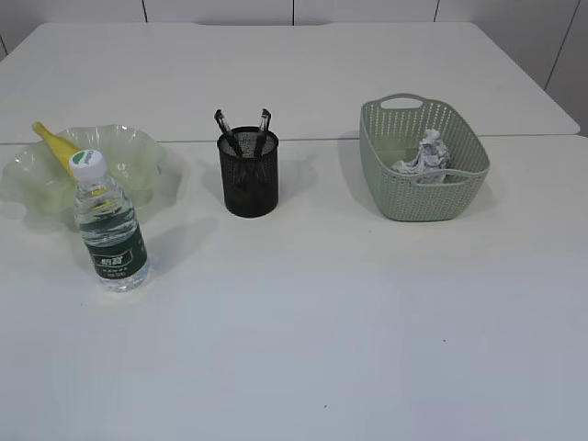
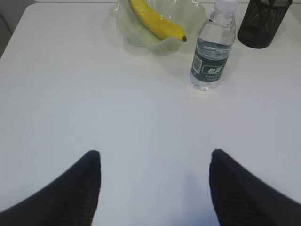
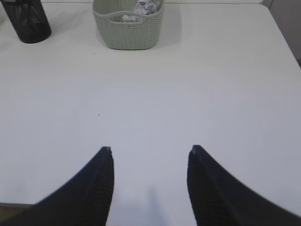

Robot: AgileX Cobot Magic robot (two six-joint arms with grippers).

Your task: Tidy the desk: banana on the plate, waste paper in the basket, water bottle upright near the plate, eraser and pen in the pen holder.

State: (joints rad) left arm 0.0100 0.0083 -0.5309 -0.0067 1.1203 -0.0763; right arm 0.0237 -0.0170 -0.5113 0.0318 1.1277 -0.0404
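Observation:
A yellow banana (image 1: 55, 147) lies on the pale green wavy plate (image 1: 138, 147) at the left; both also show in the left wrist view, banana (image 2: 155, 21) and plate (image 2: 136, 35). A water bottle (image 1: 108, 225) with a green label stands upright in front of the plate, also in the left wrist view (image 2: 212, 49). The black mesh pen holder (image 1: 248, 173) holds two pens (image 1: 264, 124); the eraser is not visible. Crumpled waste paper (image 1: 424, 156) lies in the green basket (image 1: 423, 197). My left gripper (image 2: 155, 155) and my right gripper (image 3: 150, 150) are open and empty over bare table.
The white table (image 1: 349, 331) stretches wide in front of the objects. The basket (image 3: 128, 28) and pen holder (image 3: 29, 23) stand at the top of the right wrist view. The table's right edge (image 3: 282, 33) shows there.

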